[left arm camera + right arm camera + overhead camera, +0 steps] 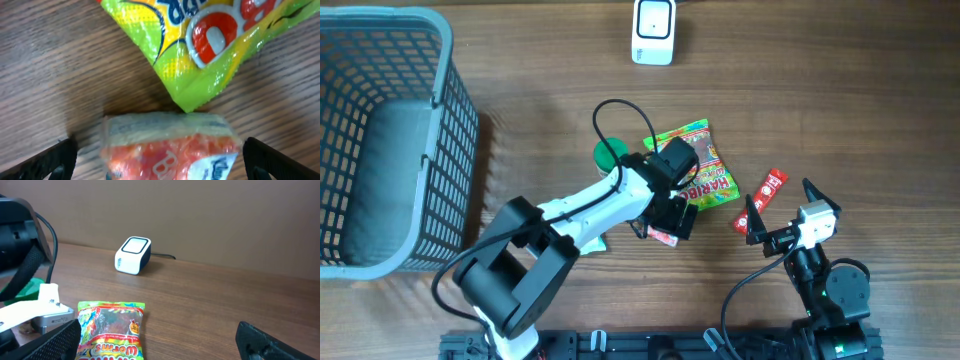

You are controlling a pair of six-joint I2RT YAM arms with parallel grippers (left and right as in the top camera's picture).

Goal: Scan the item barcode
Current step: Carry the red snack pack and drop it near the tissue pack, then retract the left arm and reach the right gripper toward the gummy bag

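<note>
My left gripper (160, 157), jaws spread, straddles the small orange plastic-wrapped packet (170, 145) lying crosswise between them; right gripper (778, 203) open, farther off.

I see a grey mesh basket (460, 140) standing upright at the left of the wooden tabletop (880, 90). Near the middle, a green round thing (608, 153) is peeking out, partly hidden; can't tell what it is.

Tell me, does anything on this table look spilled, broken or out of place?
Nothing looks spilled or damaged. The snacks just lie askew. The Haribo bag sits at a slant, its corner meeting a small orange packet that lies between the open fingers of the left gripper. A red stick packet lies tilted nearby.
</note>
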